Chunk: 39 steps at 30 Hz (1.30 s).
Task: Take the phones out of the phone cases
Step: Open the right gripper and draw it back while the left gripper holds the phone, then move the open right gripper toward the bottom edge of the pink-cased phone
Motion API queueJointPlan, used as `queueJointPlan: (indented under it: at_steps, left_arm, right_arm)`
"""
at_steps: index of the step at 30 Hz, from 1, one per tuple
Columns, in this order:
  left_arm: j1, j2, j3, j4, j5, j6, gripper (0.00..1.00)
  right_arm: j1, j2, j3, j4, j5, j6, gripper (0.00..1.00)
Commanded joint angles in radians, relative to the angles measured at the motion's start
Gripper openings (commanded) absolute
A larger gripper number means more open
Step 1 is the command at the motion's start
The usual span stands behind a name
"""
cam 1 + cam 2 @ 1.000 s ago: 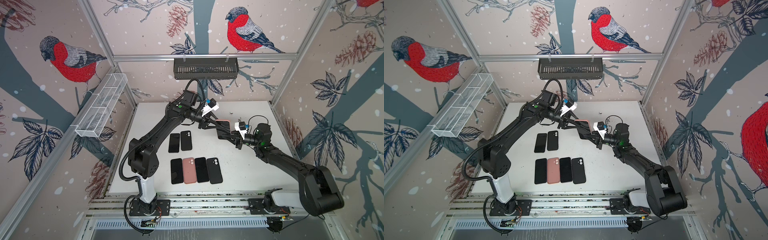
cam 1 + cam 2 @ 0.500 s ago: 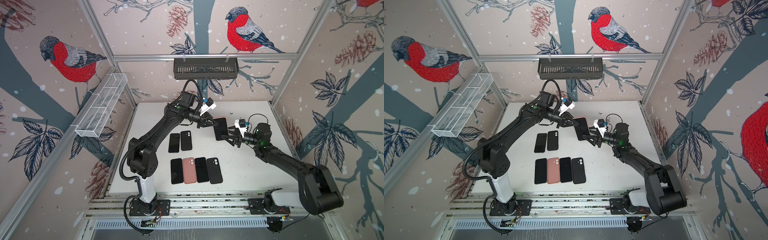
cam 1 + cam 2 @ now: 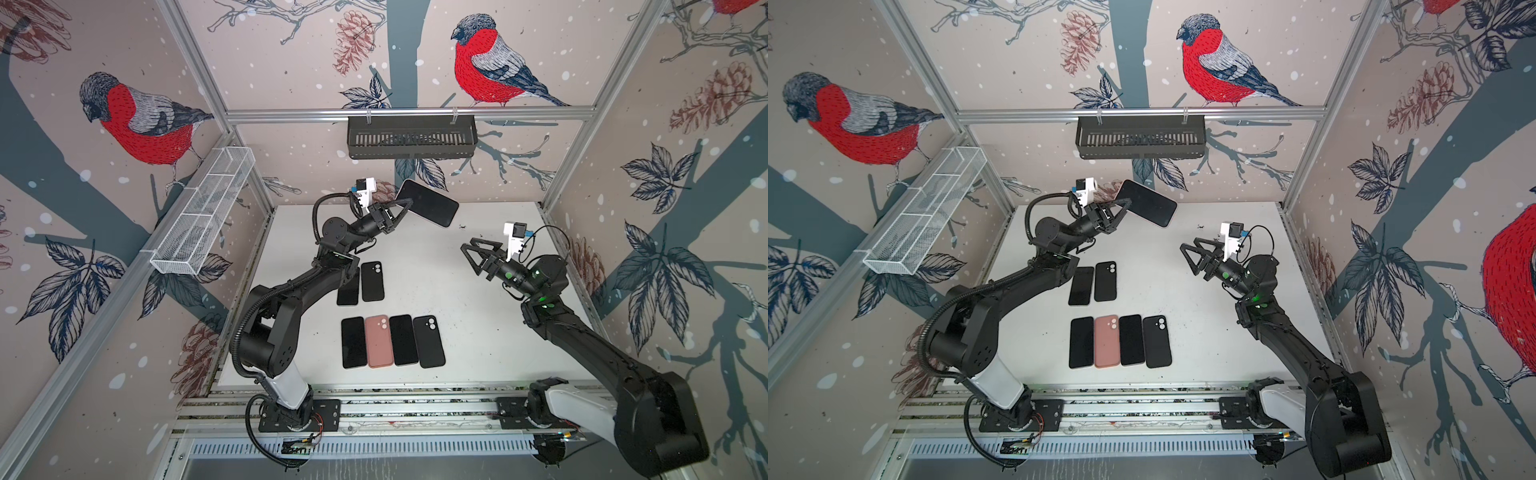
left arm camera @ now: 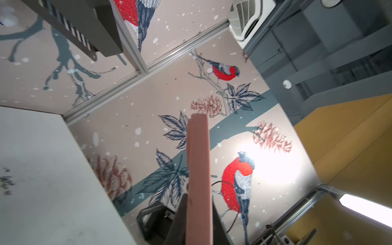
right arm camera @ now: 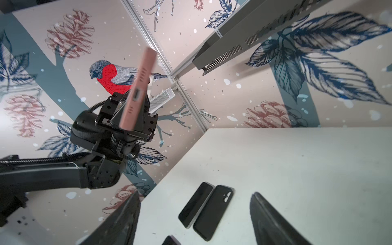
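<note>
A phone with a dark screen sits in a pink case [image 3: 428,203] [image 3: 1146,203], held in the air over the back of the table. My left gripper [image 3: 409,201] [image 3: 1128,202] is shut on one end of it. In the left wrist view the pink case edge [image 4: 199,165] runs straight out from between the jaws of the left gripper [image 4: 198,199]. The right wrist view shows the case's port end [image 5: 137,91]. My right gripper [image 3: 467,245] [image 3: 1188,245] [image 5: 195,193] hangs open and empty to the right, well apart from the phone.
On the white table [image 3: 478,345] a front row holds a black phone, a pink case [image 3: 378,340], another black phone and a black case. A black phone and black case [image 3: 372,281] lie behind them. A black basket [image 3: 411,137] hangs on the back wall, a wire basket [image 3: 203,216] on the left.
My right gripper opened, let go of the cased phone and drew back to the right. My left gripper closed on the phone and carried it up and toward the back wall.
</note>
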<state>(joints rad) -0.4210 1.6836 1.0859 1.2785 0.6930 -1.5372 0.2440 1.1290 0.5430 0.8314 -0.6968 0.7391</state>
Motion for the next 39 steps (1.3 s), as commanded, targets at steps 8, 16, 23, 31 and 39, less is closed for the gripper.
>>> queueJointPlan:
  at_steps: [8, 16, 23, 31, 39]
  left_arm:
    - [-0.058, 0.002, -0.034, 0.189, -0.127, -0.181, 0.0]
    - [-0.064, -0.013, -0.068, 0.153, -0.134, -0.166, 0.0]
    - [-0.064, -0.037, -0.079, 0.1, -0.13, -0.137, 0.0]
    - [-0.064, -0.053, -0.083, 0.078, -0.134, -0.121, 0.0]
    - [-0.065, -0.054, -0.083, 0.07, -0.139, -0.115, 0.0]
  right_arm:
    - [0.031, 0.029, -0.005, 0.279, -0.045, 0.246, 0.83]
    - [0.087, 0.051, 0.036, 0.346, -0.052, 0.291, 0.82]
    - [0.107, 0.079, 0.072, 0.328, -0.035, 0.3, 0.81]
    - [0.127, 0.108, 0.092, 0.373, -0.04, 0.335, 0.75]
    - [0.142, 0.114, 0.109, 0.383, -0.046, 0.346, 0.73]
